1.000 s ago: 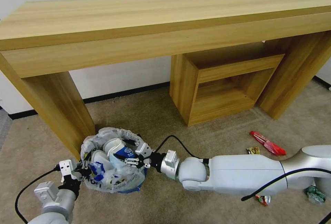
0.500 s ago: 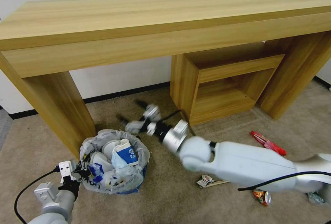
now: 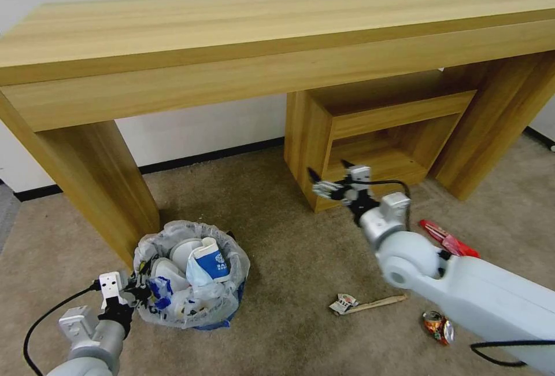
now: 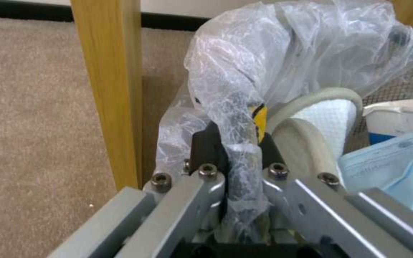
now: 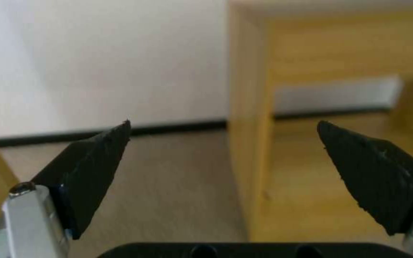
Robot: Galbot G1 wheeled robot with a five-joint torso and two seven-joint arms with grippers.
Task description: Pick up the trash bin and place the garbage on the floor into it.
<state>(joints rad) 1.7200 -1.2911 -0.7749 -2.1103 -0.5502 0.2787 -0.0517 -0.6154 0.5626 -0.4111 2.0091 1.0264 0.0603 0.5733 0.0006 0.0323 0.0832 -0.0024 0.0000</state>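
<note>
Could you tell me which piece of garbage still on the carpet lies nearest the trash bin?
The crumpled wrapper with the wooden stick lies nearest the trash bin. The crushed can and red wrapper lie farther toward the robot's right.

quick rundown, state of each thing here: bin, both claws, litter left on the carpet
small round blue trash bin with white plastic liner: upright, nearly full
left claw: shut on the bin's lined rim
right claw: open, empty, raised near the wooden cubby
crushed can: lying on the carpet
wooden stick: lying on the carpet
red wrapper: lying on the carpet
</note>
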